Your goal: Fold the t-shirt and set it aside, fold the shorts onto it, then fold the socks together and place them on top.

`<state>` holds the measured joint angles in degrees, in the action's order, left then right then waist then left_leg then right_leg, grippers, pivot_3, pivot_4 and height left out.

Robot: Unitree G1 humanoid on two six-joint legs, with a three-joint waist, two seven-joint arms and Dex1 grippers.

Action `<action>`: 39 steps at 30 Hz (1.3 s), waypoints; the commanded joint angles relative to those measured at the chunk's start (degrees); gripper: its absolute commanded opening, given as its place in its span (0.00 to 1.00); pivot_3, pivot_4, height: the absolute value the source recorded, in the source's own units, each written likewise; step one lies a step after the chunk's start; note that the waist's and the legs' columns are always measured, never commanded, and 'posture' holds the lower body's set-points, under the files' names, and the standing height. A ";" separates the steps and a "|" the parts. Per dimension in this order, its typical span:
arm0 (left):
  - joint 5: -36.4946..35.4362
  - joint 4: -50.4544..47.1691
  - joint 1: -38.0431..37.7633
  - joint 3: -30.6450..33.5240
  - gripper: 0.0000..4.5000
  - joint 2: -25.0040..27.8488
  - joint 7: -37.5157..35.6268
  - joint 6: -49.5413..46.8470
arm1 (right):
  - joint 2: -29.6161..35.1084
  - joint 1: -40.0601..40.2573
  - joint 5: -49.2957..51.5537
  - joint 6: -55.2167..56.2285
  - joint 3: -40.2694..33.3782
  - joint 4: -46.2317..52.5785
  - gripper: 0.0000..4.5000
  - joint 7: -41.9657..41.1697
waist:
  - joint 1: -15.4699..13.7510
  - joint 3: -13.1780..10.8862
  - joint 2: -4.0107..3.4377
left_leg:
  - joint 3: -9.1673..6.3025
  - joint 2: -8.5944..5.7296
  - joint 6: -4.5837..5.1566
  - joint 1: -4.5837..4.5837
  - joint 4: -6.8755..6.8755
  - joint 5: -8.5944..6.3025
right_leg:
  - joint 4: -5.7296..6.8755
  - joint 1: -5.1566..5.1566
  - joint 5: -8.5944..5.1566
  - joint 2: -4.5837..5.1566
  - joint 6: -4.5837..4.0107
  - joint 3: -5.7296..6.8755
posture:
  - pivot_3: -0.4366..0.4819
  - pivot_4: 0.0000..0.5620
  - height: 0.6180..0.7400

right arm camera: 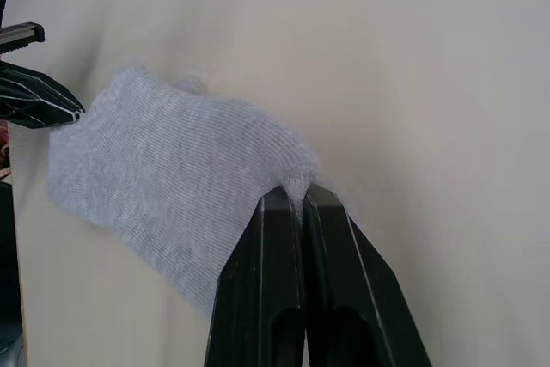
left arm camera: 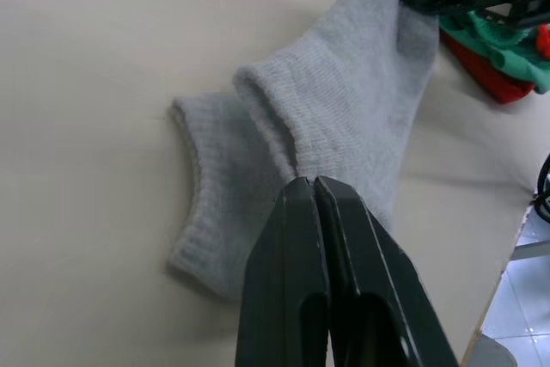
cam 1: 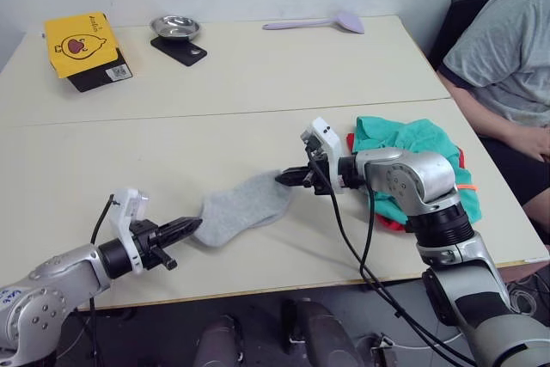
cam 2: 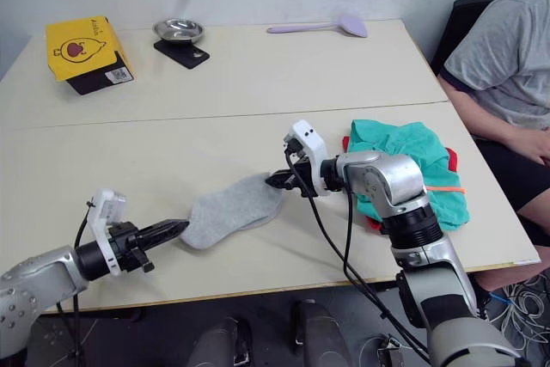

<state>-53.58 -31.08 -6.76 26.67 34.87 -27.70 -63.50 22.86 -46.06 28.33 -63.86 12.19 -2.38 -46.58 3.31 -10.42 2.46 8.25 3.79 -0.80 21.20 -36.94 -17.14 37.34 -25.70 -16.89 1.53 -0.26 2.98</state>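
Note:
The light grey socks (cam 1: 245,208) lie stacked near the table's front, stretched between my two grippers. My left gripper (cam 1: 196,226) is shut on their cuff end (left arm camera: 284,139). My right gripper (cam 1: 288,178) is shut on the toe end (right arm camera: 288,174). The teal-green shorts (cam 1: 404,139) lie bunched at the right, behind my right forearm. They rest on the red t-shirt (cam 1: 391,223), of which only edges peek out beneath them.
At the back of the table (cam 1: 258,83) sit a yellow box (cam 1: 82,40), a metal bowl (cam 1: 174,26) on a black pad (cam 1: 182,51), and a purple spoon (cam 1: 318,21). A person (cam 1: 507,49) sits at the table's right edge.

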 commanded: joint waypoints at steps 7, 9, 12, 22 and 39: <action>2.32 1.39 -0.28 -0.92 0.00 0.66 -0.08 4.96 | -0.50 0.33 -0.55 -0.05 0.42 1.07 0.01 1.15 | -0.07 0.00 -0.01 | 0.00 -0.01 0.03 0.02 0.01 -0.02 | -0.04 0.00 0.00 0.01 0.00 0.00 | 0.48 0.27 1.00; 0.97 1.54 0.39 -0.08 0.00 0.90 0.12 4.41 | -0.43 0.54 -0.51 -0.32 0.28 1.34 0.01 1.37 | -0.08 -0.01 -0.01 | 0.00 0.00 0.03 0.02 0.04 -0.02 | -0.06 0.00 0.00 0.00 0.00 0.00 | 0.48 0.27 1.00; -0.88 1.89 0.50 1.06 0.00 1.51 -0.15 3.50 | -0.18 0.90 -0.03 -1.15 0.09 2.28 0.01 1.33 | -0.05 -0.01 -0.01 | 0.00 0.00 0.04 0.03 0.05 -0.03 | -0.10 -0.01 0.00 0.00 0.00 0.00 | 0.48 0.27 1.00; 2.19 5.76 1.43 -1.25 0.00 3.65 -1.10 5.91 | -0.92 3.79 0.05 -0.02 -0.03 4.16 0.01 1.39 | -0.07 -0.03 -0.04 | 0.00 0.01 0.06 0.05 0.12 -0.06 | -0.22 0.00 0.00 -0.01 0.00 0.02 | 0.48 0.27 1.00; 7.91 0.29 2.97 -2.63 0.37 2.68 -7.33 24.46 | -1.44 12.36 2.50 32.15 -6.63 12.13 0.25 -10.80 | -0.28 -0.03 -0.05 | 0.05 -0.02 0.03 0.01 0.69 -0.04 | -0.65 0.01 0.00 -0.07 0.02 0.04 | 0.48 0.27 1.00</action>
<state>-44.45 -27.58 -4.80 24.47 36.84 -33.43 -40.47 22.36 -34.32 29.27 -34.72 5.73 6.80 -55.85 3.03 -10.45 2.40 8.30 3.76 -0.80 21.21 -36.26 -17.15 36.70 -25.69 -16.87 1.46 -0.23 3.02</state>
